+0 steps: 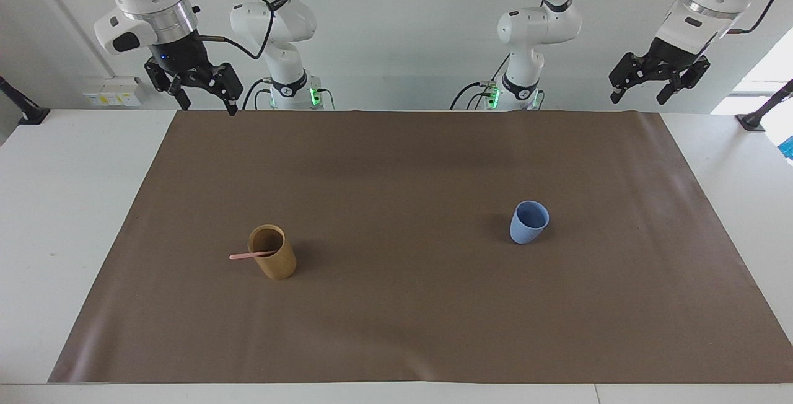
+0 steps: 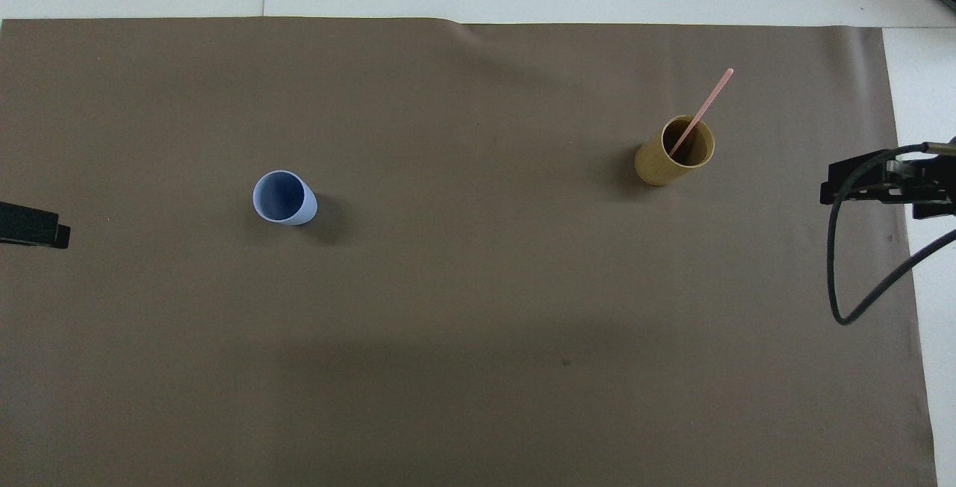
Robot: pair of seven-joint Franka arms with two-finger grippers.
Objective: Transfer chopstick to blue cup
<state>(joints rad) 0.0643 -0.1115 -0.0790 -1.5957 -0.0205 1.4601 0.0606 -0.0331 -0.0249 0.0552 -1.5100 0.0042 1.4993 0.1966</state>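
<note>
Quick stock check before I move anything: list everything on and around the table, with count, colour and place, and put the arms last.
chopstick: one visible, pale pink, standing slanted in the tan cup, top end leaning out over the rim
tan cup: one, tan, upright on the mat toward the right arm's end
blue cup: one, light blue, upright on the mat toward the left arm's end, nothing visible inside
mat: one, brown, covering most of the table
table: one, white, bare at the mat's edges
right gripper: one, black, open, raised over the mat's side edge at its own end, holding nothing
left gripper: one, black, open, raised at its own end of the table, holding nothing
</note>
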